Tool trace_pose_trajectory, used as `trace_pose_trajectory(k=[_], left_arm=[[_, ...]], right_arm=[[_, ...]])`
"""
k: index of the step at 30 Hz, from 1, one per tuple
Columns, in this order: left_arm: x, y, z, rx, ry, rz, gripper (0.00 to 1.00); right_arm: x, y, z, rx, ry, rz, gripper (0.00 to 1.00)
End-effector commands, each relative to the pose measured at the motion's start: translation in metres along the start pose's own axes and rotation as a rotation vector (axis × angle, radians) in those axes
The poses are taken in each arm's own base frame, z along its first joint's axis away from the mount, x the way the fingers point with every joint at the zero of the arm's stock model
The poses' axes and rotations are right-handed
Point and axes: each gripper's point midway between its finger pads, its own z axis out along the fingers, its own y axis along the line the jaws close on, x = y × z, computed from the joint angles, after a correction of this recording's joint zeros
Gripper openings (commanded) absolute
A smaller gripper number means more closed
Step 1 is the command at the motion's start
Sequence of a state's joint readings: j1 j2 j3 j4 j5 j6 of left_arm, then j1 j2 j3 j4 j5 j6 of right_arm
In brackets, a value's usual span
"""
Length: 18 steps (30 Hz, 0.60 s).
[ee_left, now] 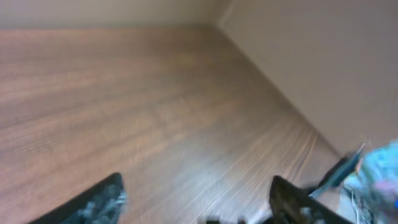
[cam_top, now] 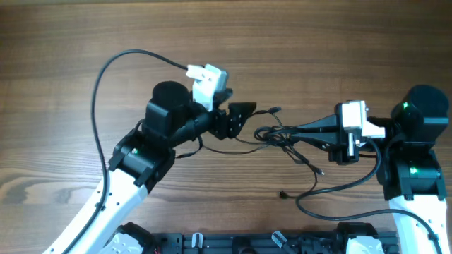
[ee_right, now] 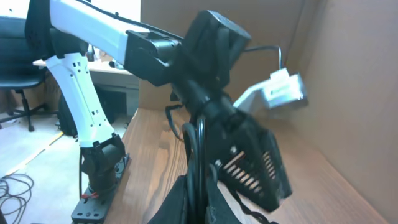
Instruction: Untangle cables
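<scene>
Overhead view of a wooden table (cam_top: 70,56) with two robot arms reaching toward each other at the centre.

On the left, the left gripper (cam_top: 246,118) points right. Its wrist camera, which is blurred, shows both dark fingers (ee_left: 102,202) spread wide with only bare wood between them, so it is open and holding nothing.

Just to its right lie the cables (cam_top: 286,139), thin black cords knotted into a small bunch at mid-table. One end (cam_top: 277,109) pokes up toward the left gripper, a tail (cam_top: 321,171) trails down and right, and a small plug tip (cam_top: 282,194) lies below the bunch.

Right of the bunch, the right gripper (cam_top: 275,132) points left with its jaws pressed together. Its wrist camera shows a black cord loop (ee_right: 198,146) rising from between its closed fingers, so it is pinching the cables.

The step in hand looks like re-gripping: one side anchors the bunch while the free gripper is ready for a new strand. The next move likely calls for the left gripper to close on a single cord near the knot, then pull away from the right. Grabbing two cords at once could tighten the tangle.
</scene>
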<state>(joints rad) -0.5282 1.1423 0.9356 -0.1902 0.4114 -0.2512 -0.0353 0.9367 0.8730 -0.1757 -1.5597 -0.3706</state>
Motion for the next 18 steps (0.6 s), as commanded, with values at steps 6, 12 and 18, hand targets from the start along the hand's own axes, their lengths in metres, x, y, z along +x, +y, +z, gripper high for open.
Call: trace_pose_trajectory(k=[6, 12, 18], left_arm=[[0.027, -0.035, -0.003, 0.235, 0.117, 0.095, 0.52], [0.049, -0.053, -0.012, 0.371, 0.194, 0.182, 0.5], [0.053, -0.046, -0.006, 0.345, 0.208, 0.171, 0.18]], right_arm=[[-0.012, 0.013, 0.0, -0.063, -0.023, -0.059, 0.04], [-0.012, 0.013, 0.0, -0.063, -0.023, -0.059, 0.04], [-0.012, 0.013, 0.0, -0.063, -0.023, -0.051, 0.04]])
